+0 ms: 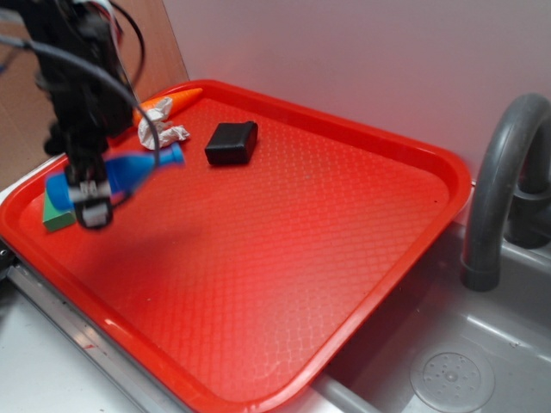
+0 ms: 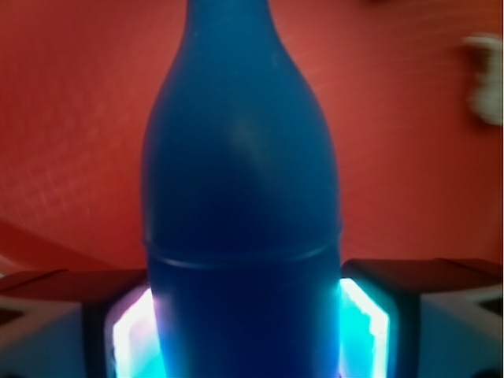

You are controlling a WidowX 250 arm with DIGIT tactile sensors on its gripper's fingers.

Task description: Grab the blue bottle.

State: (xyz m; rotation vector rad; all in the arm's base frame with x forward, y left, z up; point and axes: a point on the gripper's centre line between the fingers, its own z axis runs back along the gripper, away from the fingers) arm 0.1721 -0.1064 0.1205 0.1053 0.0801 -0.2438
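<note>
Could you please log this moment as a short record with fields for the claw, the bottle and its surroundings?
claw: shut on the blue bottle, one finger on each side of its body in the wrist view
bottle pose: tilted, mouth toward the tray's back
support: the gripper, above the red tray
nearby: green block, black block, crumpled white piece, orange item
beside tray: grey faucet

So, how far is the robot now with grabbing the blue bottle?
The reach looks done: the gripper is at the blue bottle, and the wrist view shows the fingers pressed against both sides of its body. The grasp is in hand. It is lifted off the red tray.
</note>
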